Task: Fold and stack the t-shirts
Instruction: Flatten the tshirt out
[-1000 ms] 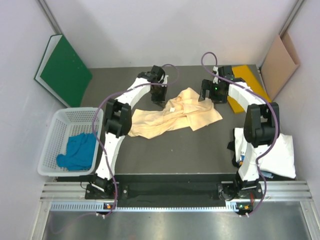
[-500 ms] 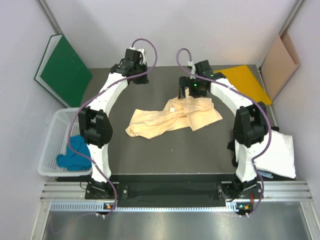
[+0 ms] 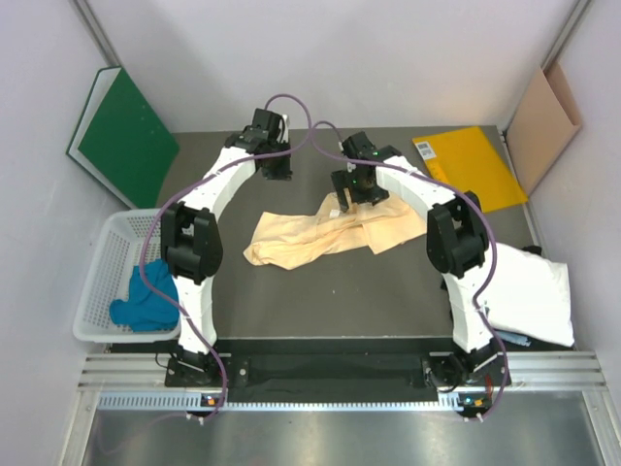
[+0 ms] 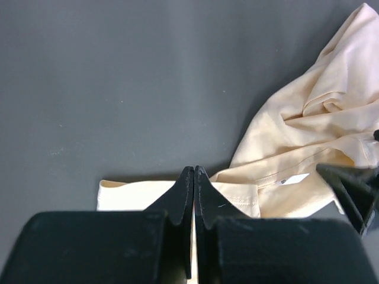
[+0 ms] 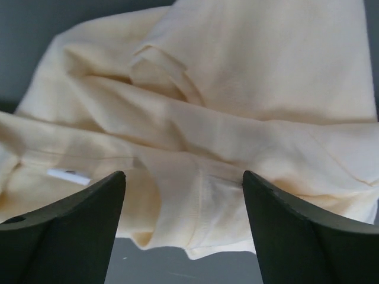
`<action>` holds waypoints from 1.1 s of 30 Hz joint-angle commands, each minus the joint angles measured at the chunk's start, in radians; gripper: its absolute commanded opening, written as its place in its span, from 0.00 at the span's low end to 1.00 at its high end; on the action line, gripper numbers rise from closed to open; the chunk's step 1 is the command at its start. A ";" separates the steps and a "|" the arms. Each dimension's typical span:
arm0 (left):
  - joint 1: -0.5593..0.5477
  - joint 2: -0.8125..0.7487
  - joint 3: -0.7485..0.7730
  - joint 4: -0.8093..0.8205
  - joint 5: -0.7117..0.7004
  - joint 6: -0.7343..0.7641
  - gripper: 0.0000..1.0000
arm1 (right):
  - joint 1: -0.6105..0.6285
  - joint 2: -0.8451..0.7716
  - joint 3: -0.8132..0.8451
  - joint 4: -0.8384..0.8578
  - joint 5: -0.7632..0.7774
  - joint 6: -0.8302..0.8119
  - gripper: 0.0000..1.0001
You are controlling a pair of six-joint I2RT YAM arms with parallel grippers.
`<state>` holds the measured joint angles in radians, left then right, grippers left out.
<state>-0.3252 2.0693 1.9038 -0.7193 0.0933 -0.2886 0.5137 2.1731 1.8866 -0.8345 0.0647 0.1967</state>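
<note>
A crumpled pale peach-yellow t-shirt (image 3: 315, 233) lies mid-table. My right gripper (image 3: 351, 192) hovers low over its far edge, open. In the right wrist view the shirt's hem (image 5: 195, 213) lies between the wide-apart fingers (image 5: 95, 213), untouched. My left gripper (image 3: 276, 167) is shut and empty, over bare table behind the shirt. In the left wrist view its tips (image 4: 194, 171) meet, with the shirt (image 4: 308, 124) below and to the right. A teal-blue t-shirt (image 3: 150, 296) sits in the basket. A white t-shirt (image 3: 532, 296) lies at the right edge.
A white basket (image 3: 116, 248) stands at the left. A flat yellow folder (image 3: 471, 165) lies at the back right. A green board (image 3: 121, 131) leans on the left wall and brown cardboard (image 3: 543, 116) on the right wall.
My left arm lifted off the shirt and swung to the back of the table. My right arm moved left from the folder to the shirt's far edge, uncovering the folder.
</note>
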 commanded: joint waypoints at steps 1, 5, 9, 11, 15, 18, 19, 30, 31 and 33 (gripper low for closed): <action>0.000 -0.021 0.001 0.012 0.003 0.006 0.00 | 0.000 0.034 0.072 -0.072 0.164 -0.005 0.60; 0.000 -0.020 -0.002 0.000 -0.001 0.014 0.37 | -0.001 0.005 0.075 -0.062 0.254 0.010 0.00; 0.000 -0.021 -0.032 -0.011 0.017 0.032 0.85 | 0.000 -0.122 0.031 0.029 0.303 0.024 0.00; 0.000 -0.012 -0.043 -0.032 0.017 0.042 0.96 | -0.001 -0.169 0.031 0.058 0.333 0.026 0.00; 0.000 0.000 -0.064 -0.071 0.032 0.058 0.99 | -0.001 -0.316 0.052 0.165 0.366 0.007 0.00; 0.000 -0.012 -0.092 -0.060 0.065 0.068 0.99 | -0.001 -0.384 0.066 0.259 0.368 -0.026 0.00; 0.000 -0.012 -0.097 -0.052 0.075 0.068 0.99 | -0.001 -0.394 0.072 0.274 0.366 -0.039 0.00; -0.003 -0.030 -0.060 0.069 0.273 -0.007 0.99 | -0.001 -0.404 0.077 0.262 0.337 -0.045 0.00; -0.003 -0.058 -0.051 0.084 0.263 -0.011 0.99 | -0.001 -0.406 0.069 0.265 0.339 -0.045 0.00; -0.003 -0.081 -0.031 0.113 0.263 -0.030 0.99 | -0.001 -0.415 0.054 0.270 0.333 -0.045 0.00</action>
<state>-0.3256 2.0842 1.8107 -0.7246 0.3187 -0.2749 0.5133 1.7870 1.9499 -0.6010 0.3965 0.1596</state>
